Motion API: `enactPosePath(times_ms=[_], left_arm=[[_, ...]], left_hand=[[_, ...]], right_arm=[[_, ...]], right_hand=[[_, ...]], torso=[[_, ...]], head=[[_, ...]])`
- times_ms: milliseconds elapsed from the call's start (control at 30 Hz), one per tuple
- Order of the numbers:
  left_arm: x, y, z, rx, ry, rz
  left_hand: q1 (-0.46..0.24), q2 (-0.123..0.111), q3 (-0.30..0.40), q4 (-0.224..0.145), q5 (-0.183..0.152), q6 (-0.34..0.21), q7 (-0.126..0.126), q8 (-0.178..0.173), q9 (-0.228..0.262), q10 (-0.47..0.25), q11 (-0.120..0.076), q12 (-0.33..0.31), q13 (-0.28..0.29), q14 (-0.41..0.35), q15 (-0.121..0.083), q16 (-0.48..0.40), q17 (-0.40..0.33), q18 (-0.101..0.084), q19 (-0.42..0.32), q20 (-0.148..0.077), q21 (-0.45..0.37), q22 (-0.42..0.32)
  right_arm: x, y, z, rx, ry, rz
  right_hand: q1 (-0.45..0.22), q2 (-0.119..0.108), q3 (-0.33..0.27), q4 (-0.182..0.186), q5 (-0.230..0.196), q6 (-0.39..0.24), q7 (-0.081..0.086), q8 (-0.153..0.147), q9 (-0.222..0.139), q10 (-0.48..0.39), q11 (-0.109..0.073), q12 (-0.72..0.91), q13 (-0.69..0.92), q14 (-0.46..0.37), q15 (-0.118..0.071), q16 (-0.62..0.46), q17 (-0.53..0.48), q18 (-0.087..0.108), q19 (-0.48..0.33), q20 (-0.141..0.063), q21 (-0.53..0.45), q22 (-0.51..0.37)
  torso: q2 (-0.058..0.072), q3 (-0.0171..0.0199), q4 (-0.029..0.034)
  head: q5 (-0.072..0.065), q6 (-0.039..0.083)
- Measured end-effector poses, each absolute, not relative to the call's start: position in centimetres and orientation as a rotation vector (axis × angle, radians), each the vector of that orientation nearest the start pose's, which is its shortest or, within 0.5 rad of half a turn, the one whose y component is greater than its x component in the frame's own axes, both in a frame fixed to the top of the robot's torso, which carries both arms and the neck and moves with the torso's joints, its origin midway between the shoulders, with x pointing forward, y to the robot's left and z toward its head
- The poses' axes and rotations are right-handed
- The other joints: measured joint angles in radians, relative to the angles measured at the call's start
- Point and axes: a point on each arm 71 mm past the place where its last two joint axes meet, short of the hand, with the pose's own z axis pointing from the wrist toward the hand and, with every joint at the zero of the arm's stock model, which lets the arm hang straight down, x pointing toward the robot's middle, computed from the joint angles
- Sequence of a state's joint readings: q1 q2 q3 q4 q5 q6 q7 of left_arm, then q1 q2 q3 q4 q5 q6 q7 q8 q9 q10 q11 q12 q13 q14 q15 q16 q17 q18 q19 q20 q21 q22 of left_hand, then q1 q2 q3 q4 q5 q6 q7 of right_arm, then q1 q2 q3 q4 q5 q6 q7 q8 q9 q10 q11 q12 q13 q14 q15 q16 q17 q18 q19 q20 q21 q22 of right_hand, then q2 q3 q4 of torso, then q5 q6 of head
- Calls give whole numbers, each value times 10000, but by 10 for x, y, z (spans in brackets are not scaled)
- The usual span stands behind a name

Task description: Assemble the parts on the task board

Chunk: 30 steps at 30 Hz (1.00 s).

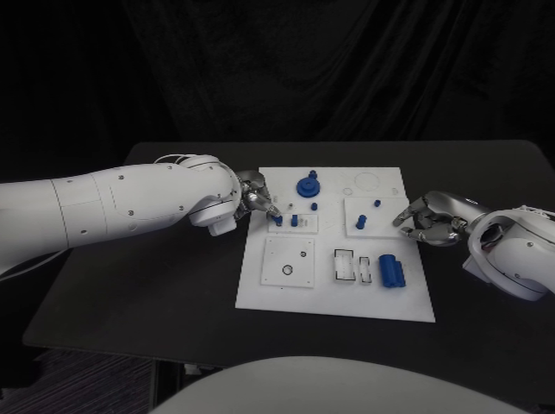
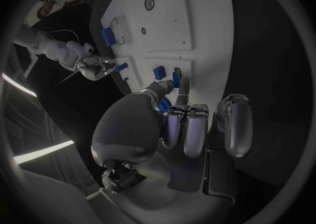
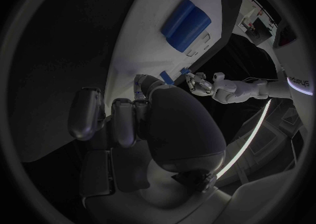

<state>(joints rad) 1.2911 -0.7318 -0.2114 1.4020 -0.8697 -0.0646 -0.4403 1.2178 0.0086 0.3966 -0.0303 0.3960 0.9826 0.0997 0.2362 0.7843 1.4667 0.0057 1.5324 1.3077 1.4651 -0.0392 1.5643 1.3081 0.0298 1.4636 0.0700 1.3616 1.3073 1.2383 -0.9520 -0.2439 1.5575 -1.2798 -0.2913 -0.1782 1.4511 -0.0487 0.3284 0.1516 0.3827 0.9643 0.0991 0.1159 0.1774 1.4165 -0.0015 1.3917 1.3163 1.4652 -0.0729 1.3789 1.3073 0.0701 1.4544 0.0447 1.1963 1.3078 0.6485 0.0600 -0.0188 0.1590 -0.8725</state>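
Observation:
The white task board (image 1: 333,289) lies mid-table. My left hand (image 1: 255,200) is over its left edge; thumb and a fingertip (image 2: 178,84) pinch a small blue piece (image 1: 277,220), with a second small piece (image 1: 296,221) right beside it. A blue round knob (image 1: 308,185) stands at the far side, with small blue pegs (image 1: 361,222) on the right. A blue cylinder (image 1: 389,270) lies near the board's front right. My right hand (image 1: 433,221) rests at the board's right edge, fingers curled in, holding nothing. In the right wrist view that hand (image 3: 131,121) faces the cylinder (image 3: 186,17).
The black table (image 1: 141,285) runs round the board on all sides. A square insert with a round hole (image 1: 289,263) and rectangular slots (image 1: 345,266) lie at the board's front. In the left wrist view the right hand (image 2: 97,68) is beyond the board (image 2: 191,23).

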Motion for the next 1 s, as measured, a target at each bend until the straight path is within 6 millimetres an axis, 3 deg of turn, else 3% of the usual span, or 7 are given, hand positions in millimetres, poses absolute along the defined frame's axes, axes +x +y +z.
enactPosePath(times_ms=[900,1000], left_arm=[[491,202,-249,-4008,22723,-4815],[491,202,-249,-4006,22719,-4819]], left_hand=[[30,30,0,-1,-73,-16,-15,51,22,0,0,0,0,0,0,0,-3,0,0,0,-41,0],[43,44,29,27,-504,-80,-30,210,122,-24,24,0,0,0,0,0,-3,164,-37,37,-40,0]], right_arm=[[454,-256,-243,267,19300,5212],[454,-256,-243,267,19299,5212]], right_hand=[[0,0,-28,-28,0,15,-16,1,5,0,0,35,-6,0,0,0,0,0,0,0,0,-3],[0,0,-28,-28,0,15,-17,2,5,0,0,35,-7,0,0,0,0,0,0,0,0,-3]], torso=[[-1,3,-12],[-1,3,-12]], head=[[21,0],[26,0]])
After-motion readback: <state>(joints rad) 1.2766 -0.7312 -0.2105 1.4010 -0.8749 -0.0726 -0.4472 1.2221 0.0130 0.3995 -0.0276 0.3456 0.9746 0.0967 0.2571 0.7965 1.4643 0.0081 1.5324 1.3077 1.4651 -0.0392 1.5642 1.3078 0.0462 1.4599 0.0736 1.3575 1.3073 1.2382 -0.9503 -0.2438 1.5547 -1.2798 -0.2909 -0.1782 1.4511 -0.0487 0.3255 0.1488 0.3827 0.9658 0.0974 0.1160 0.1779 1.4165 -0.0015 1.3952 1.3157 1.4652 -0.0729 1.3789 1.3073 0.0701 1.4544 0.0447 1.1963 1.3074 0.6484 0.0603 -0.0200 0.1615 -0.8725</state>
